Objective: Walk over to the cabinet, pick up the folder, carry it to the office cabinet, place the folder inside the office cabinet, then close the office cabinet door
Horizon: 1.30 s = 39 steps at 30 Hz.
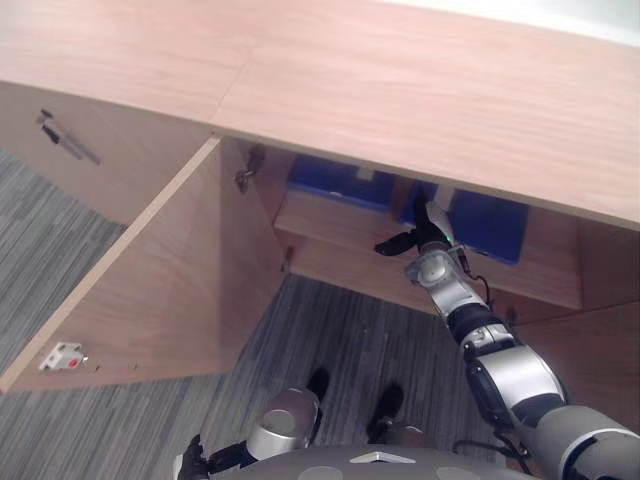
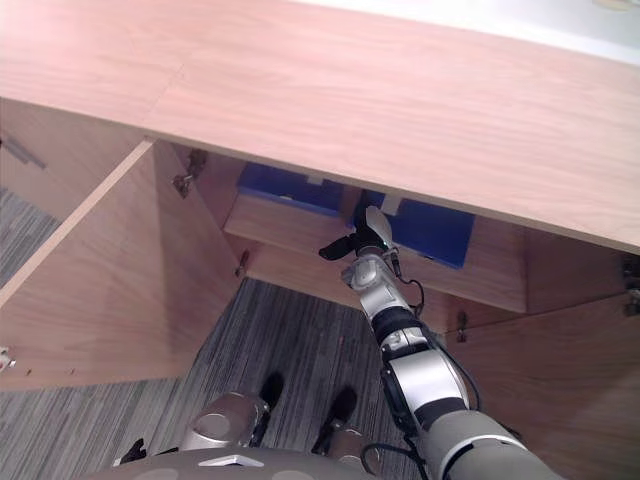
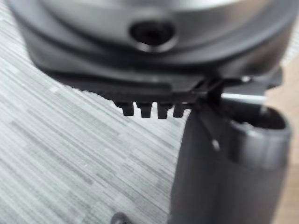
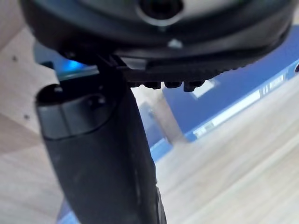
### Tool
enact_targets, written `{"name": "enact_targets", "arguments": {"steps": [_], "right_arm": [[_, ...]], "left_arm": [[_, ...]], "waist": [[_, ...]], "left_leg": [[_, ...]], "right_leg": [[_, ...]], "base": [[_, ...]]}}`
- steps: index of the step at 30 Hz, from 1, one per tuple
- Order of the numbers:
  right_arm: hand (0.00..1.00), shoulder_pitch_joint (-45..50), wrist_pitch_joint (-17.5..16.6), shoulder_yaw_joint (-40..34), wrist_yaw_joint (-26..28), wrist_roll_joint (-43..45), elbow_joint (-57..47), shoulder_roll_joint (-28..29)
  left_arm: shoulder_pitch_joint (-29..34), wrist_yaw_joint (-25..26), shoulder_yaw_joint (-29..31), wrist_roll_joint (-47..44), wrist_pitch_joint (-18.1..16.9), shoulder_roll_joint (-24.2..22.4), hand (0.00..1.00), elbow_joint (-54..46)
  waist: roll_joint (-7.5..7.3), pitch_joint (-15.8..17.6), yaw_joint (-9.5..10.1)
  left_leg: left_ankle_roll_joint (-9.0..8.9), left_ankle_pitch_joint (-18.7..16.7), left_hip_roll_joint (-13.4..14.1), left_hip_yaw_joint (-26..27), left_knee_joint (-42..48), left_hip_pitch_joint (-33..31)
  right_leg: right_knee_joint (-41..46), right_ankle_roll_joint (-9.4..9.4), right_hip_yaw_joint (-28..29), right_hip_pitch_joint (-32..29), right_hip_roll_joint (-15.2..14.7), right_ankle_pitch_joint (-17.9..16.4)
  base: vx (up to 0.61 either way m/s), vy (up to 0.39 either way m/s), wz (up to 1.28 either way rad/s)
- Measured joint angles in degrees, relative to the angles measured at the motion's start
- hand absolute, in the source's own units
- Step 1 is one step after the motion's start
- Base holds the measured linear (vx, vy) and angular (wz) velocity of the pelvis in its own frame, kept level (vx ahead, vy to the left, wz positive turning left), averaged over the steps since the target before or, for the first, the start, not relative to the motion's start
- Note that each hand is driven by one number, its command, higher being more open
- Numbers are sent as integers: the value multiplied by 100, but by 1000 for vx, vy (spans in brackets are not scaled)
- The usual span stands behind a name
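Two blue folders lie on the shelf (image 1: 330, 232) inside the cabinet (image 1: 400, 90) in the left eye view, half hidden under its wide wooden top. The left folder (image 1: 335, 180) is at the upper middle of the frame and the right folder (image 1: 490, 225) is right of the centre. The right hand (image 1: 420, 240) is at the front edge of the shelf. It is before the gap between the two folders, just beside the left end of the right folder. Its dark fingers (image 1: 395, 243) are stretched into the cabinet, apart from the thumb, and they hold nothing. As far as I can see, they touch no folder. The cabinet door (image 1: 170, 290) stands wide open at the left of the frame, with a hinge (image 1: 247, 172) at its upper end. The left hand (image 1: 195, 462) hangs at the bottom left over the grey carpet (image 1: 350, 330). It is open.

The right eye view gives the same scene. The wooden top covers the back part of both folders, and the right arm comes in from the lower right.

The left wrist view has the dark bulk of the left hand above the striped carpet.

In the right wrist view the big dark thumb (image 4: 98, 154) stands in front. Past it, one of the blue folders lies flat on the pale shelf, but I cannot tell which one.
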Motion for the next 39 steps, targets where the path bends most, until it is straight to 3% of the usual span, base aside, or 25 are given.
{"name": "enact_targets", "arguments": {"steps": [4,9,21,23,24,28,32,39], "right_arm": [[100,-282,16,-9,124,57,572,-6],[100,-481,122,-36,211,247,753,-59],[100,-1886,210,-939,148,1174,932,-857],[100,-2022,242,-949,79,1176,757,-923],[100,-2046,252,-945,60,1178,679,-947],[100,-2137,295,-636,-53,1174,193,-1143],[100,-2285,283,-330,52,1177,-21,-1307],[100,-2445,241,227,565,1341,5,-1760]], "left_arm": [[-38,24,-120,-28,-6,-7,100,-102],[-78,29,-266,-44,-10,10,100,-231],[-227,22,-368,-296,-35,-22,100,-427],[-248,23,-341,-307,-46,-79,100,-577],[-262,23,-327,-316,-51,-103,100,-622],[-458,24,32,-525,-103,-338,100,-626],[-625,0,388,-531,-82,-453,100,-591],[-757,-215,603,-529,1,-473,100,-690]], "waist": [[25,240,123],[79,442,111],[147,862,154],[183,1037,153],[227,1115,157],[353,1339,162],[311,1383,138],[244,1397,130]], "left_leg": [[14,150,-34,-28,-148,-90],[52,289,-48,-100,-293,-101],[-18,401,-33,-445,-234,-581],[-144,215,-59,-427,288,-927],[-126,91,-60,-419,551,-1044],[-91,-803,-164,-259,2518,-2118],[-116,-1328,-271,-32,3703,-2891],[-186,-1265,-244,-7,3783,-3211]], "right_leg": [[2,-23,-15,-133,-47,14],[8,2,-81,-188,-78,37],[265,-143,-445,-592,-134,-98],[734,-180,-449,-886,-214,-266],[947,-197,-448,-967,-228,-352],[2946,-212,-370,-1981,-570,-1305],[4343,-246,-97,-2846,-878,-1885],[4647,-374,-191,-3170,-1027,-2020]], "base": [[-46,16,6],[3,-9,8],[-10,-21,15],[-59,20,5],[-79,50,2],[-131,70,-1],[-184,53,-7],[-99,-38,11]]}}
